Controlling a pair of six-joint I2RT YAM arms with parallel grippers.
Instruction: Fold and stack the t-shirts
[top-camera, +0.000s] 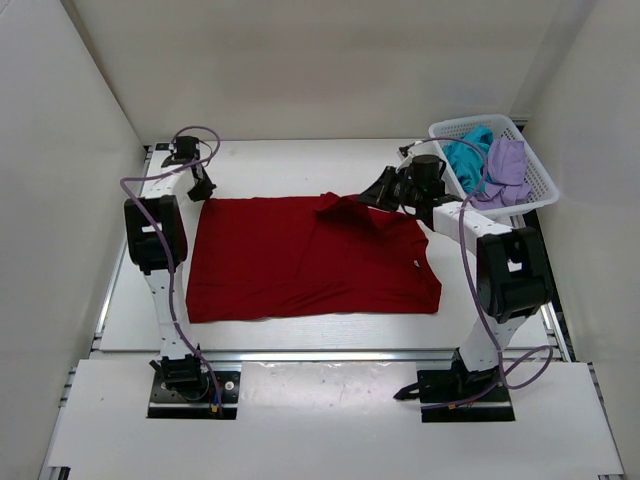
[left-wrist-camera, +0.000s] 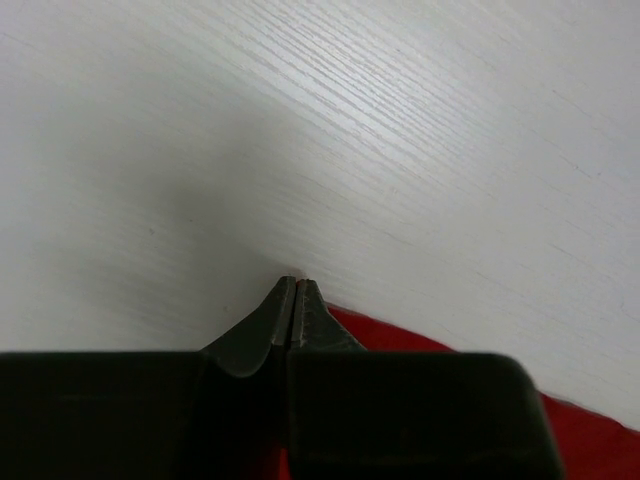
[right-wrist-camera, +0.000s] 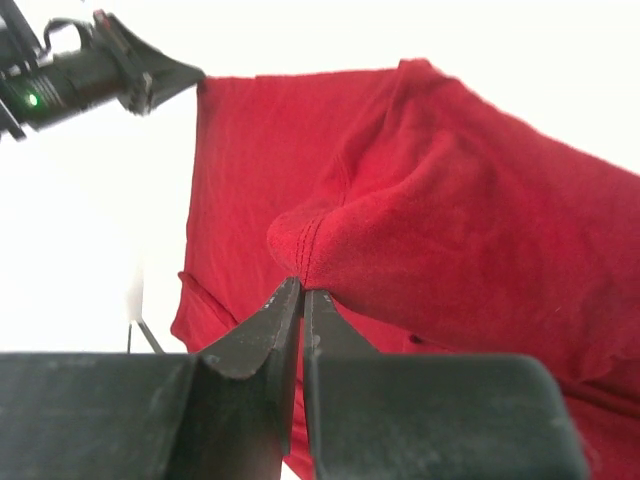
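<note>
The dark red t-shirt (top-camera: 300, 265) lies spread flat on the white table. My left gripper (top-camera: 205, 190) is shut on its far left corner; in the left wrist view the tips (left-wrist-camera: 297, 282) pinch a sliver of the red fabric (left-wrist-camera: 420, 345) down at the table. My right gripper (top-camera: 368, 195) is shut on a stitched hem (right-wrist-camera: 302, 288) of the shirt (right-wrist-camera: 450, 200) at its far right and holds it lifted and folded inward over the body. The teal t-shirt (top-camera: 465, 155) and the lavender t-shirt (top-camera: 505, 170) lie bunched in the basket.
The white mesh basket (top-camera: 470, 122) stands at the back right corner, just behind the right arm. White walls close in the table (top-camera: 300, 160) on three sides. My left gripper also shows in the right wrist view (right-wrist-camera: 170, 72).
</note>
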